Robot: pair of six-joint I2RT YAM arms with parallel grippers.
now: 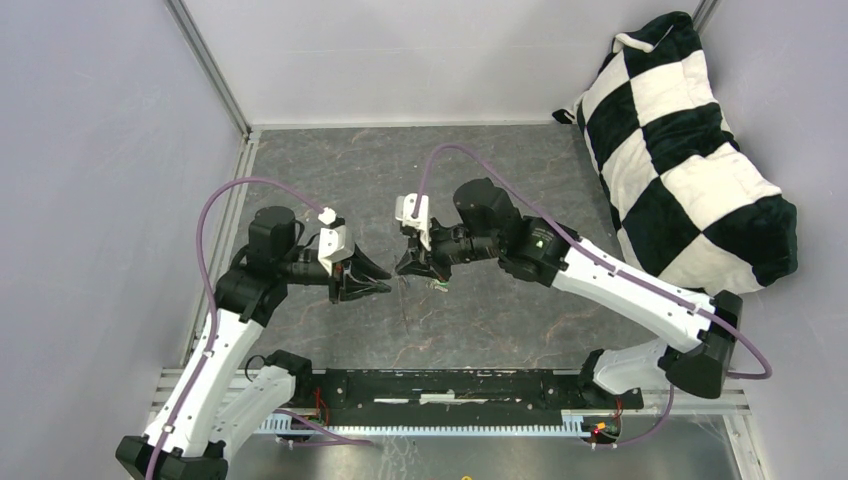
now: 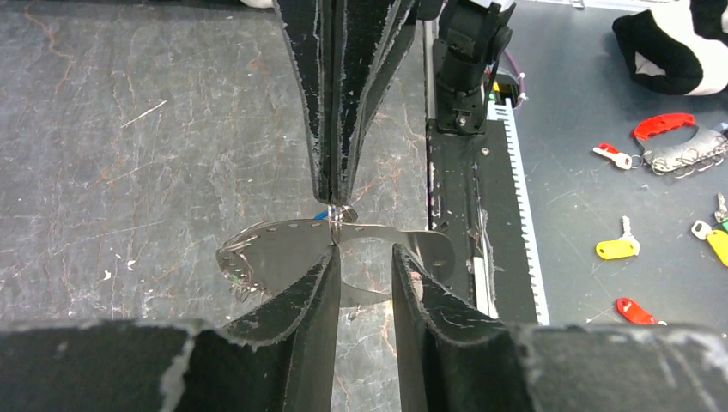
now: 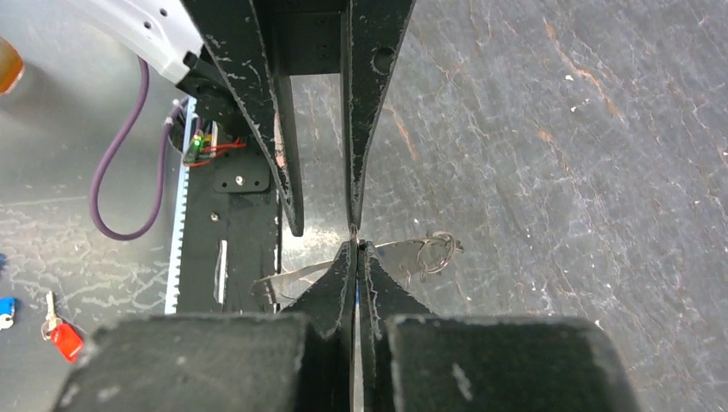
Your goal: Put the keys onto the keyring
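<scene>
The keyring (image 2: 275, 249), a flat silver perforated loop, hangs above the dark tabletop between my two grippers. My left gripper (image 2: 362, 253) is open. The ring's band hangs just beyond its fingertips. My right gripper (image 3: 356, 245) is shut at the ring's top edge, with a sliver of the blue key (image 3: 356, 299) between its fingers. A bit of that key's blue head (image 2: 320, 215) also shows in the left wrist view. In the top view both grippers (image 1: 375, 280) (image 1: 412, 265) meet tip to tip at mid-table, and a small green key (image 1: 438, 287) hangs under the right one.
A black-and-white checked cushion (image 1: 690, 150) lies at the back right. Spare keys lie on the grey floor beyond the table edge: a red one (image 2: 664, 126), a yellow one (image 2: 616, 250) and another red one (image 2: 633, 309). A black rail (image 1: 450, 390) runs along the near edge.
</scene>
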